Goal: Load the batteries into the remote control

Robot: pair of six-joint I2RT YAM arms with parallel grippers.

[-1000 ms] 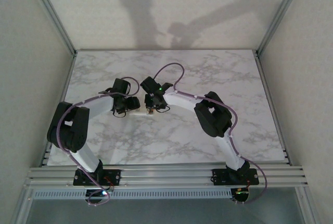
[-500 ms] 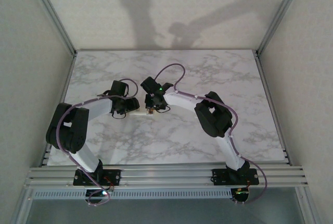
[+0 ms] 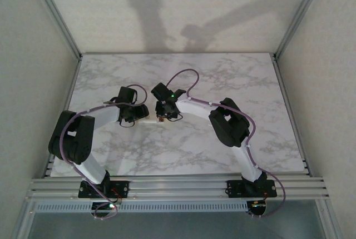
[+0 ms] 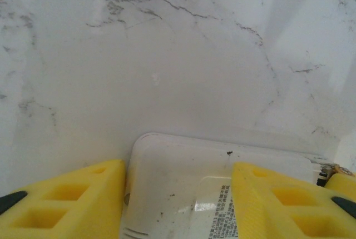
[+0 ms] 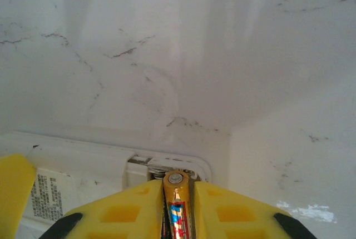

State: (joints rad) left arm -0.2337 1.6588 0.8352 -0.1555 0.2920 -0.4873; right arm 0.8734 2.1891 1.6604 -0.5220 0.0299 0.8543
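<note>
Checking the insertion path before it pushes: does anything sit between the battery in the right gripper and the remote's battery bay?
Nothing visible does. The battery, pinched in the right gripper, points straight at the spring end of the bay in the remote. The left gripper is at the remote's other end, clear of that line.

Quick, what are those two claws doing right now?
Left gripper: astride the white remote; clamped or not cannot be told.
Right gripper: closed, holding a gold battery.

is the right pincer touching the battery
Touching. The right wrist view shows the battery squeezed between the right pincer's yellow fingers, with no gap on either side.
</note>
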